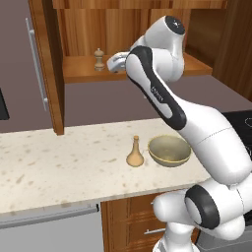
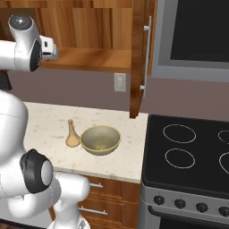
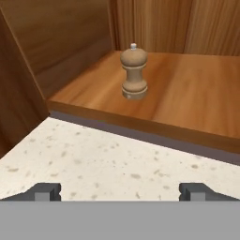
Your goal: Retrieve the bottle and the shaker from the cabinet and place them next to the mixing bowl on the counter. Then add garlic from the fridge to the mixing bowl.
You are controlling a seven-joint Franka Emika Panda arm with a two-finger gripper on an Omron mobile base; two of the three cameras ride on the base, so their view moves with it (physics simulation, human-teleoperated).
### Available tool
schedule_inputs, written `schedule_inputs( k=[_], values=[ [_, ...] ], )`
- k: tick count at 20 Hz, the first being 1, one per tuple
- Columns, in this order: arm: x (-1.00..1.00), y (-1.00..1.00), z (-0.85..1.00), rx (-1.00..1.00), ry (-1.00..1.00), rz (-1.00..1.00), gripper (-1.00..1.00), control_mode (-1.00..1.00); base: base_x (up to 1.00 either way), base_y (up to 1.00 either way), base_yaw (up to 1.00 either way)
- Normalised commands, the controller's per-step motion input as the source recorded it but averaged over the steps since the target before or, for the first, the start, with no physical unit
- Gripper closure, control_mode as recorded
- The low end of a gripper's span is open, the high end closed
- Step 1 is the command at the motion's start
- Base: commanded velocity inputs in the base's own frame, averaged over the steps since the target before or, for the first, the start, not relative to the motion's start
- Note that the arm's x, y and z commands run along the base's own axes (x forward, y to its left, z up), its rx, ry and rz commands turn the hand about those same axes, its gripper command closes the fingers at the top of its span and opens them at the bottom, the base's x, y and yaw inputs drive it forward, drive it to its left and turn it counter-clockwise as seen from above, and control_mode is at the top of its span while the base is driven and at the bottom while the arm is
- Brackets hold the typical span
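Wooden shaker (image 3: 133,74) is standing upright on the cabinet shelf (image 3: 197,93) while the bottle (image 1: 135,153) is sitting beside the mixing bowl (image 1: 170,150) on the desk (image 1: 59,162), so the wide-open, empty fingers (image 3: 120,191) probably want centering around its waist before squeezing.

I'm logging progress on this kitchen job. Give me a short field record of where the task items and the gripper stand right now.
bottle: upright on the counter, just left of the mixing bowl
mixing bowl: on the counter, nothing seen inside
shaker: upright on the cabinet shelf, untouched
gripper: open, in front of the shelf, facing the shaker, holding nothing
cabinet door: open
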Motion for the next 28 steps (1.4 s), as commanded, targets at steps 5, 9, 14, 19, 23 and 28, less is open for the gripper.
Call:
schedule_inputs(
  k=[5,9,14,19,23,28],
  values=[
    [0.34,0.11,0.02,-0.01,0.03,-0.01,-1.00,-1.00,0.00,0.00,0.00],
    [0.57,0.15,0.00,-0.02,0.00,0.00,-1.00,-1.00,0.00,0.00,0.00],
    [0.53,0.23,0.00,-0.01,0.00,0.00,-1.00,-1.00,0.00,0.00,0.00],
    [0.35,0.28,0.00,-0.01,0.02,0.00,-1.00,-1.00,0.00,0.00,0.00],
    [0.36,0.19,0.00,-0.01,0.00,0.00,-1.00,-1.00,0.00,0.00,0.00],
    [0.25,0.00,0.00,0.00,0.02,0.00,-1.00,-1.00,0.00,0.00,0.00]
  ],
)
